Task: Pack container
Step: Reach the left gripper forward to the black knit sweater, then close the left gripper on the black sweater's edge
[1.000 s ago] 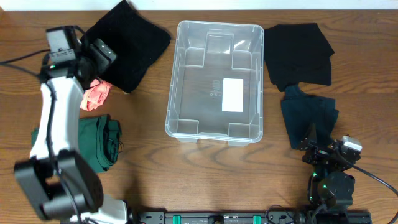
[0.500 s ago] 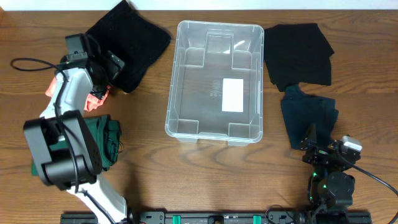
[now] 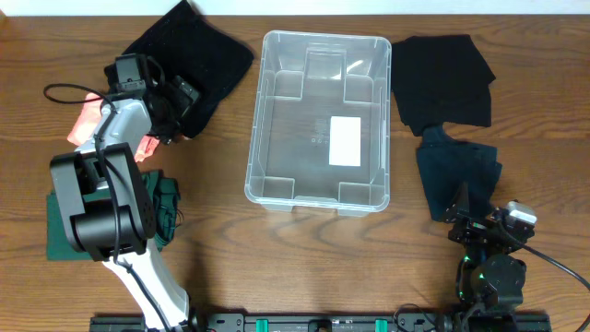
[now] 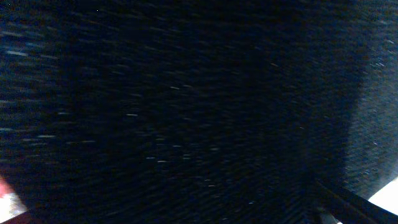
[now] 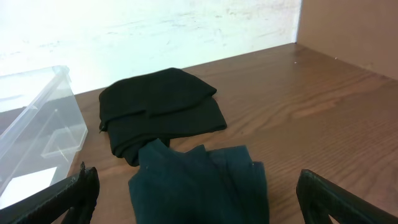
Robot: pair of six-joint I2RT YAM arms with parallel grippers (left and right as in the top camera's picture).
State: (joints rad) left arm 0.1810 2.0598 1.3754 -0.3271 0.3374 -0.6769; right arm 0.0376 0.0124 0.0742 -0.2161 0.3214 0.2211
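Observation:
The clear container (image 3: 267, 120) stands open and holds nothing in the middle of the table, its white label (image 3: 346, 140) on the base. It also shows in the right wrist view (image 5: 37, 118). My left gripper (image 3: 182, 96) is low over the near edge of a black cloth (image 3: 189, 51) at the back left. That cloth fills the blurred left wrist view (image 4: 186, 106), where only one finger shows, at the far lower right. My right gripper (image 5: 196, 193) is open and holds nothing, resting at the front right just in front of a dark teal cloth (image 3: 456, 175).
A pink cloth (image 3: 88, 118) and a folded green cloth (image 3: 161, 207) lie at the left by my left arm. Another black cloth (image 3: 442, 78) lies right of the container, behind the teal one (image 5: 199, 180).
My left arm has swung right and down, low over the edge of the black cloth. The right arm has not moved.

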